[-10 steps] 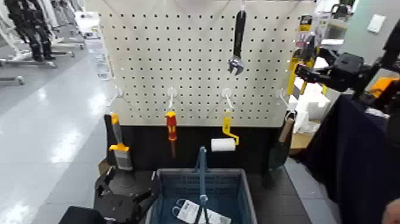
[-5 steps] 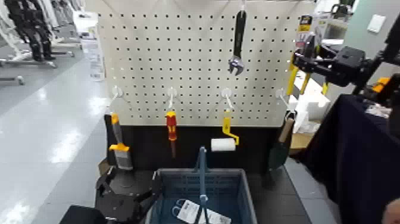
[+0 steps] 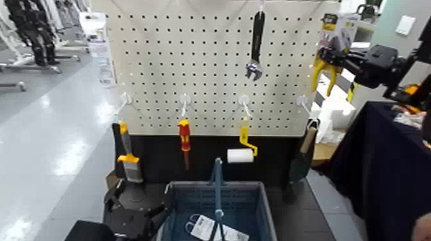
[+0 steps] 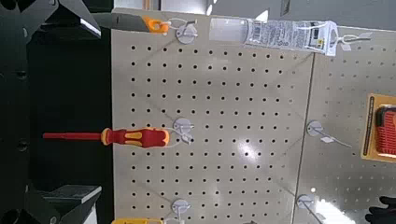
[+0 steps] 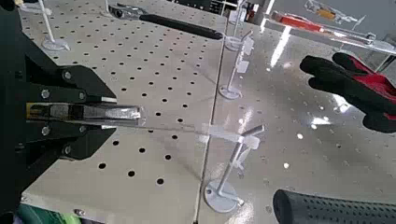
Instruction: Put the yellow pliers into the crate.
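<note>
Nearest, the crate (image 3: 269,211) stands below the pegboard (image 3: 186,64), 1 tall handle arching over it. Just beside its left edge, the left gripper (image 3: 143,193) is released, its 2 fingers spread. Farther off, 1 screwdriver (image 3: 185,136) and 1 paint roller (image 3: 242,154) hang near the pegboard's lower edge. At its right edge, the right gripper (image 3: 327,55) is clenched, grasping the yellow pliers (image 3: 315,75).

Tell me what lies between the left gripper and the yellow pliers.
In the head view, the crate's rim and handle, then the paint roller, come between the open left gripper and the pliers in the right gripper.
</note>
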Available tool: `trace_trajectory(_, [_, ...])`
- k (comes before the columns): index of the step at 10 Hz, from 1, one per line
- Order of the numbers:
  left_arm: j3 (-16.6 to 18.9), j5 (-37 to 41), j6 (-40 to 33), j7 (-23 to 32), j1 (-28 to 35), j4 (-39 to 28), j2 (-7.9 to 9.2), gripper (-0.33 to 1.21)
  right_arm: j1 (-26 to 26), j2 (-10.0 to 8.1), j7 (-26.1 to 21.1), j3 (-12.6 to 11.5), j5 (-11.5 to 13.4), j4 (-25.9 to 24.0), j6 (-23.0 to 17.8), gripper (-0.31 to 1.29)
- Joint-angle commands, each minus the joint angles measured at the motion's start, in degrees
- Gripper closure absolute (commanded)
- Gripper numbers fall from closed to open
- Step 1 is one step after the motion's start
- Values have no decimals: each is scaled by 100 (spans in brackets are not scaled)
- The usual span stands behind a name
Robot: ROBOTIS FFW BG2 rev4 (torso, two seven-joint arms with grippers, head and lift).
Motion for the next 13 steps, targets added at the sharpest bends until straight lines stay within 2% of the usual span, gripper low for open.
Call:
trace_trajectory(1, [-9, 1, 13, 0, -6, 0, -4, 13, -21, -4, -2, -19, 4, 5, -8, 105])
trace_trajectory(5, [0, 10, 30, -9, 2, 0, -4, 14, -83, -21, -19, -72, 4, -189, -17, 105])
trace_trajectory(10, [26, 28, 30, -9, 11, 0, 22, 14, 110, -48, 7, -309, 100, -927, 247, 105])
trace_trajectory(13, [9, 36, 65, -9, 2, 0, 31, 14, 690, 58, -46, -617, 91, -1850, 598, 105])
